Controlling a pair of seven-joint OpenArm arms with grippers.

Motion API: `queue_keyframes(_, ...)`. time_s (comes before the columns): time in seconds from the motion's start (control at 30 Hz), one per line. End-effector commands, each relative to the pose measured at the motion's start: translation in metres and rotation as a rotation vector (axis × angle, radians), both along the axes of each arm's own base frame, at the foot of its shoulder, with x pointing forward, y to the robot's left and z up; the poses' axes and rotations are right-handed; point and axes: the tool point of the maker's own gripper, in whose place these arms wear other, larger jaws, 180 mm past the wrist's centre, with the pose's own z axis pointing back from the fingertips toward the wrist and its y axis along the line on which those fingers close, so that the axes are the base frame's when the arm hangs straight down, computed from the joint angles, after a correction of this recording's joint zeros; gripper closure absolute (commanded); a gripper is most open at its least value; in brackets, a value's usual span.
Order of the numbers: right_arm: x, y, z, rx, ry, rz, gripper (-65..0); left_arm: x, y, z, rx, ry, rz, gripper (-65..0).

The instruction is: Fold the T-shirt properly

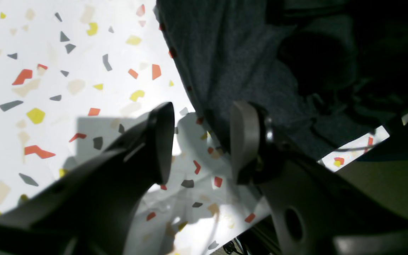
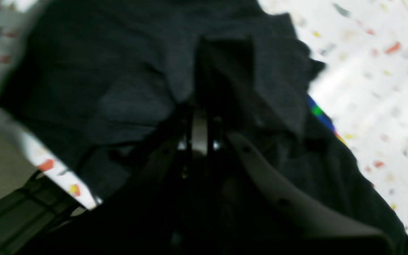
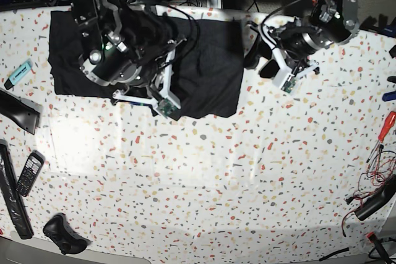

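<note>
Presently the T-shirt (image 3: pixel 204 72) lies at the far edge of the desk (image 3: pixel 204 177), dark side up, spread wide but rumpled, with creases and a raised bunch of cloth near its middle. A strip of the rainbow print (image 2: pixel 319 115) shows at one edge in the right wrist view, which suggests a layer is already turned over there.

The right pincer (image 2: pixel 199 132) sits over the shirt's middle. Its jaws stand pressed together, and dark cloth shows near their tips; the frame is blurred, so whether a fold is caught between them cannot be made out.

The left pincer (image 1: pixel 202 141) hovers just beside the shirt's side edge, jaws part open and empty, bare desk between them and the cloth alongside the one jaw.

Judgement: the step in hand is taking hold for a fold, with the left arm not yet engaged and any grip by the right one unconfirmed. The next move calls for the right pincer to move left over the shirt while the left one stays still, before both arms can lift and carry the cloth across together. A one-sided pull risks dragging the shirt and deepening the creases.

Tools, a phone (image 3: pixel 29 172) and cables lie well apart at the desk's margins.
</note>
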Motion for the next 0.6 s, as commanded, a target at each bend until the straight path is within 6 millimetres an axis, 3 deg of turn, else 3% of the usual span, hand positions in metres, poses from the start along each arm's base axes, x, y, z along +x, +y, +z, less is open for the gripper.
queue_keyframes(0.0, 0.011, 0.002, 0.013, 0.017, -0.056, -0.008, 0.0, 0.007, -0.002, 0.012, -0.026, -0.045, 0.002, -24.5)
queue_keyframes(0.27, 0.025, -0.013, 0.04, 0.032, -0.148, -0.081, 0.0, 0.007, -0.002, 0.012, -0.022, -0.045, 0.002, -24.5)
queue_keyframes(0.57, 0.035, -0.085, 0.05, 0.024, -0.175, -0.318, 0.0, 0.007, -0.002, 0.012, -0.023, -0.045, 0.002, -24.5)
